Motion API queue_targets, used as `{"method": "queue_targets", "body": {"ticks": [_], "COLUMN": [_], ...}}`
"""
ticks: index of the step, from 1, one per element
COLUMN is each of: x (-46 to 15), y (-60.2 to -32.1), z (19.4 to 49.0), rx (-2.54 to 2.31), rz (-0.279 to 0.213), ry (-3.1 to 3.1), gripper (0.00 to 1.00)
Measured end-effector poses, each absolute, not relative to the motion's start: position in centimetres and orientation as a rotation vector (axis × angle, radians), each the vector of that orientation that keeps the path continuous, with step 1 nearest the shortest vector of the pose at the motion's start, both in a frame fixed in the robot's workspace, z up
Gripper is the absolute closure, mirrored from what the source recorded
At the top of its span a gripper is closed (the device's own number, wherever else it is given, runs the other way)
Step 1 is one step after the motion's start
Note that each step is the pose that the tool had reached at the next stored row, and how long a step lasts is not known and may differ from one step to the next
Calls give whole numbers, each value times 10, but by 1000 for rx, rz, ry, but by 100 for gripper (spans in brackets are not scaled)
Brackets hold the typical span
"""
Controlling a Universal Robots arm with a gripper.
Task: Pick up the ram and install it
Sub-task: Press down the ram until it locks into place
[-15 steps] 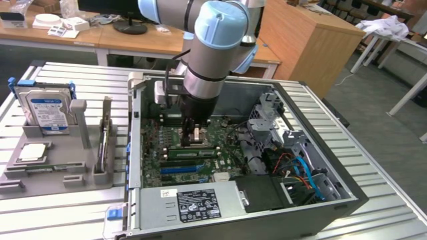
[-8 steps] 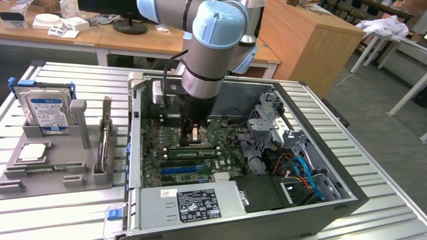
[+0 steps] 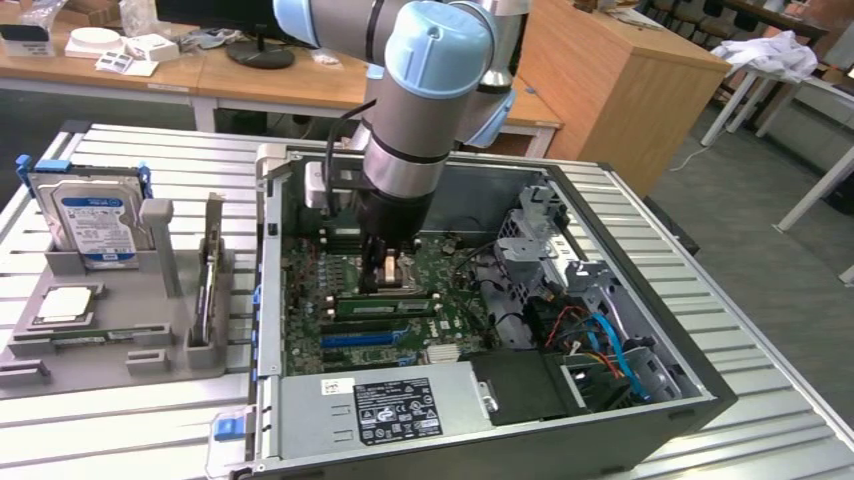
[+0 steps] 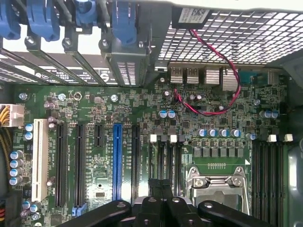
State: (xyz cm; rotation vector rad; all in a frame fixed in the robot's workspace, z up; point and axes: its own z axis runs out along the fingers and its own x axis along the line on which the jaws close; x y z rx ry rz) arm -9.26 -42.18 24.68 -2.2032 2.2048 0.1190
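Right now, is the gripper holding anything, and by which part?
Cannot be told. The gripper is low over the memory slots, with the ram right beside it, but any contact is hidden.

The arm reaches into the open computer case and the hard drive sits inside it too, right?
No. The exterior view shows the hard drive standing in a grey holder outside the case, on the exterior view's left. The arm does reach into the open case.

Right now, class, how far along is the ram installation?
The hand hangs low over the motherboard inside the open case, by the processor socket. A green stick, perhaps the ram, lies across the board beside it. Whether it is seated, I cannot tell.
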Motion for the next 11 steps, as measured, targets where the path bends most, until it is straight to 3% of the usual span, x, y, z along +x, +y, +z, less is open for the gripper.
{"method": "queue_targets", "body": {"ticks": [11], "x": [-93], "y": [-422], "z": [245], "rx": [-2203], "rz": [119], "ry": [2205], "gripper": [89]}}
